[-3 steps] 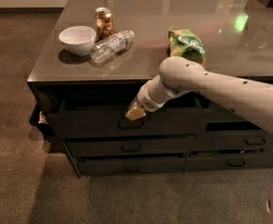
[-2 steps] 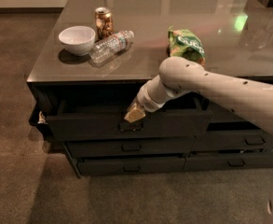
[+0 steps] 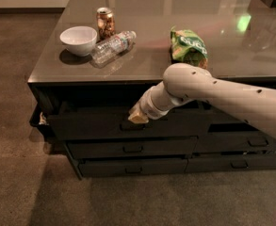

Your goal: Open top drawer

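Brown concrete floor (image 3: 24,187) all around. At centre, a low, wide dark cabinet (image 3: 250,60) with a glossy top, seen from above and in front. Reaching in from the right edge, a thick pale robot arm (image 3: 231,95), angled down and leftward across the cabinet's front. Just under the cabinet top, the top drawer (image 3: 90,124): wide, dark grey, tall flat front, set a little forward of the two slimmer drawers (image 3: 95,149) stacked beneath it, with a dark gap above its upper edge. On the cabinet top, towards the middle, a crumpled green snack bag (image 3: 189,45). Left of that, a clear plastic bottle (image 3: 113,45) lying on its side, just beside a white bowl (image 3: 79,39) at its left. Behind the bottle, an upright drinks can (image 3: 105,22). At the arm's tip, the tan gripper (image 3: 138,117), low against the centre of the drawer front, right at the small loop handle (image 3: 132,125). Impossible to tell how far open, or whether gripping the handle.
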Controlling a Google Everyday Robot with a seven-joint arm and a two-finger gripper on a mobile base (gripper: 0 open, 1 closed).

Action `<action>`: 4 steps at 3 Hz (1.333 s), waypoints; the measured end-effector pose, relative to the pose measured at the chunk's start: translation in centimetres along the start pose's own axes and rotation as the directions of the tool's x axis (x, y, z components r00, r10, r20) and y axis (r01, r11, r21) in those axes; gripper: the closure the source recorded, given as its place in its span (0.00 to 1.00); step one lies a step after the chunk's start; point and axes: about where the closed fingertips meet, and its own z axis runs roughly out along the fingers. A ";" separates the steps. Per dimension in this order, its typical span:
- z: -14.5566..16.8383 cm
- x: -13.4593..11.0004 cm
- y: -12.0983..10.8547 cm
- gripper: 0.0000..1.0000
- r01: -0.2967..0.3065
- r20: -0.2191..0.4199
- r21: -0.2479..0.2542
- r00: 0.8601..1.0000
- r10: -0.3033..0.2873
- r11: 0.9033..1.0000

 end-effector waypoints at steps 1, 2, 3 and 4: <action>-0.5 1.0 1.9 0.10 -0.003 -0.006 0.014 1.000 0.003 1.000; -0.4 3.6 5.7 0.00 -0.010 -0.028 0.009 1.000 0.010 1.000; -0.4 3.4 5.7 0.00 -0.004 -0.028 0.010 1.000 0.004 1.000; -1.2 2.5 5.6 0.00 0.008 -0.007 0.036 1.000 -0.008 0.999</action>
